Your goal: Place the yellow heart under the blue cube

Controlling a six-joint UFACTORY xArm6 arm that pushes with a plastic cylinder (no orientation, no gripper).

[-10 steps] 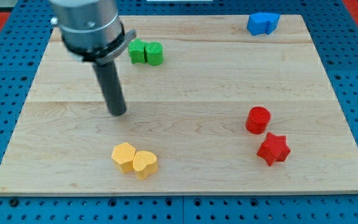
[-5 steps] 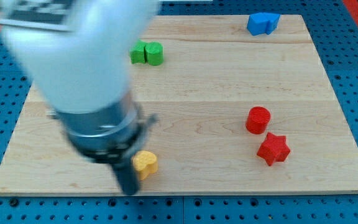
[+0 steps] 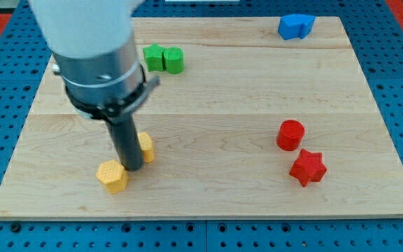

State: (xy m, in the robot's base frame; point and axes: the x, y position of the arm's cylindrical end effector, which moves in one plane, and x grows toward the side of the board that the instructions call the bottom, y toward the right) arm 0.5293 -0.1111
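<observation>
The yellow heart (image 3: pixel 146 146) lies at the lower left of the wooden board (image 3: pixel 208 105), partly hidden behind my rod. My tip (image 3: pixel 133 169) is down on the board, touching the heart's lower left side. A yellow hexagon block (image 3: pixel 112 176) sits just left of and below the tip. The blue cube (image 3: pixel 296 26) is far off at the view's top right, near the board's top edge.
Two green blocks (image 3: pixel 163 59) sit side by side near the top, just right of the arm's body. A red cylinder (image 3: pixel 290 134) and a red star (image 3: pixel 307 168) stand at the right. The board's bottom edge is close below the yellow blocks.
The rod swept down to the bottom edge and came back up. The two yellow blocks have split: the heart moved up and left, the hexagon moved left.
</observation>
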